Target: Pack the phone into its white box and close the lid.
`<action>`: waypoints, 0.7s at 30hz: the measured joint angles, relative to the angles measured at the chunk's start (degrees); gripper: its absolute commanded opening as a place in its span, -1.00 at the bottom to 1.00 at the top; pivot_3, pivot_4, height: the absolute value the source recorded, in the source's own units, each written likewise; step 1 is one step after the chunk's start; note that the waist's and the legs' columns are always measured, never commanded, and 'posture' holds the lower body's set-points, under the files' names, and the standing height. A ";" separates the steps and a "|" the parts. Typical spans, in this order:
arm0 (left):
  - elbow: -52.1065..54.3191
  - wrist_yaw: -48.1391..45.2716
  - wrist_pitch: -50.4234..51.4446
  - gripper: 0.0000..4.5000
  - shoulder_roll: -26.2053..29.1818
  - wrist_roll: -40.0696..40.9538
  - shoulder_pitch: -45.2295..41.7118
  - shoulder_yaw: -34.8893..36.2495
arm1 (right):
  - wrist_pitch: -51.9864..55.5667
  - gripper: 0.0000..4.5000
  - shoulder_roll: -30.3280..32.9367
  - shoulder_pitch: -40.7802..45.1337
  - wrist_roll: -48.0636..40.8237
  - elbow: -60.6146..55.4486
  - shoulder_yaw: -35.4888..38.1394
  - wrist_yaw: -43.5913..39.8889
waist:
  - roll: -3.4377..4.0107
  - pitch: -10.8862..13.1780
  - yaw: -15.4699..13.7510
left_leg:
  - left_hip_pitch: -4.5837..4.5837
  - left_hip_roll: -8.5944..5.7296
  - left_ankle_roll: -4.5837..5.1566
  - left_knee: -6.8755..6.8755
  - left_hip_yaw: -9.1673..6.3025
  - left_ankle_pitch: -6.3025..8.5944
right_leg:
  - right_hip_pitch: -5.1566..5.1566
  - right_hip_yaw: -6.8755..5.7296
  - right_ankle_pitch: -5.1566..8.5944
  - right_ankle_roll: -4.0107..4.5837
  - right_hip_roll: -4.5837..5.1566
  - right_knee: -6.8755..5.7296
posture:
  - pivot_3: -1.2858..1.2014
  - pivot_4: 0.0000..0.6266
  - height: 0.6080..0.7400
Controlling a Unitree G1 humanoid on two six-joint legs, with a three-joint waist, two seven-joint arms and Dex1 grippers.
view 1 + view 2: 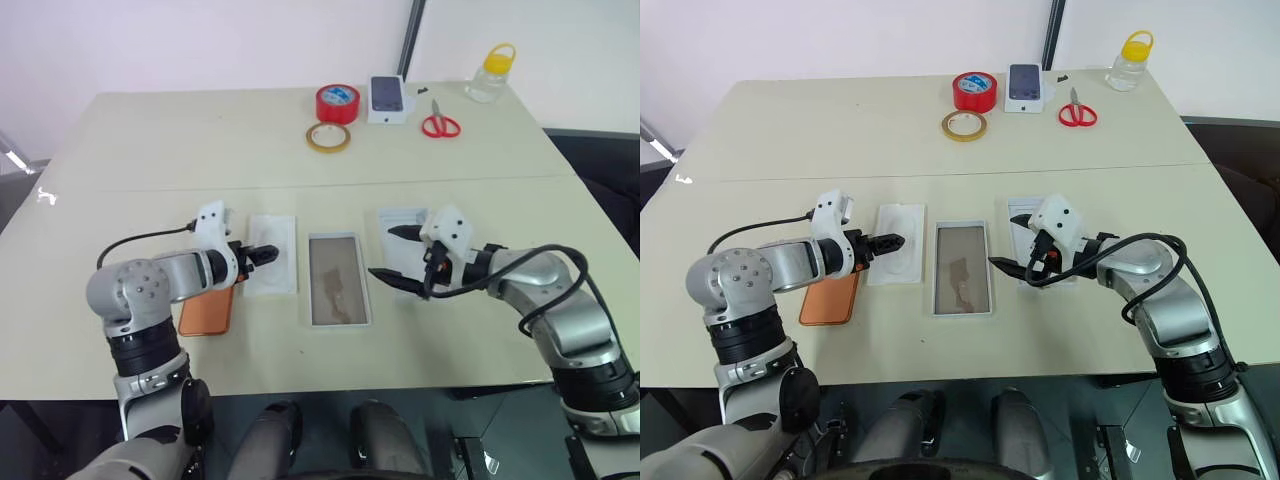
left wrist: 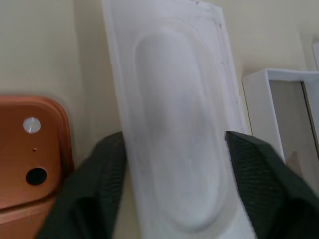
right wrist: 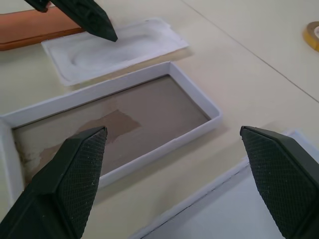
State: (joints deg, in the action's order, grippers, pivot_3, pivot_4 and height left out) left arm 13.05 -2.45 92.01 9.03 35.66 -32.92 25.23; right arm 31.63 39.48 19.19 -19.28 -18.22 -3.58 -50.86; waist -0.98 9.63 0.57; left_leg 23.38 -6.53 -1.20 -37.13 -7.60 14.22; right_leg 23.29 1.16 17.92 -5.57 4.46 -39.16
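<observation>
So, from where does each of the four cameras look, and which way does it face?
Head views, left and right eye: sit on the head, face forward and down over the table; both arms show.
Left wrist view: looks along the left gripper at the white insert, the phone beside it.
Right wrist view: looks between the open right gripper fingers at the white box.
Shared: both wrist views show insert, phone and box.
</observation>
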 measured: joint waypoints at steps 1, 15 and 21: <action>-0.14 -0.01 0.00 -0.43 -0.50 0.02 0.22 0.24 | 0.02 1.00 0.06 -0.01 -0.12 -0.52 -0.21 -0.40 | -0.01 0.01 0.01 | 0.00 0.00 0.00 0.00 0.00 0.00 | 0.00 0.00 0.00 0.00 0.00 0.00 | 0.03 -0.52 1.00; -2.34 -0.54 -0.23 -0.99 -1.14 -1.46 -1.68 2.70 | 0.34 0.88 4.30 -0.66 2.48 -6.39 -12.49 -7.63 | -0.05 0.00 0.08 | 0.00 0.01 0.00 -0.01 0.00 0.00 | 0.01 -0.02 0.00 0.00 0.00 0.00 | 0.03 -0.52 1.00; -3.26 -1.08 -1.60 -1.00 0.70 -1.48 -5.01 7.40 | -0.64 -0.23 4.41 -1.01 9.06 -4.93 -20.35 -8.01 | -0.07 -0.01 0.02 | 0.01 -0.01 -0.01 -0.02 -0.01 0.00 | 0.01 -0.03 0.00 -0.01 0.01 0.01 | 0.03 -0.52 1.00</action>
State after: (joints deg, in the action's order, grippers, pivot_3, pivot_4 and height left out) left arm 9.79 -3.53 90.42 9.73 34.18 -37.93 32.63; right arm 31.00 43.89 18.18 -10.22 -23.15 -23.92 -58.87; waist -1.06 9.62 0.59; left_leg 23.39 -6.54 -1.21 -37.14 -7.61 14.22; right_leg 23.30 1.13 17.91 -5.58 4.48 -39.14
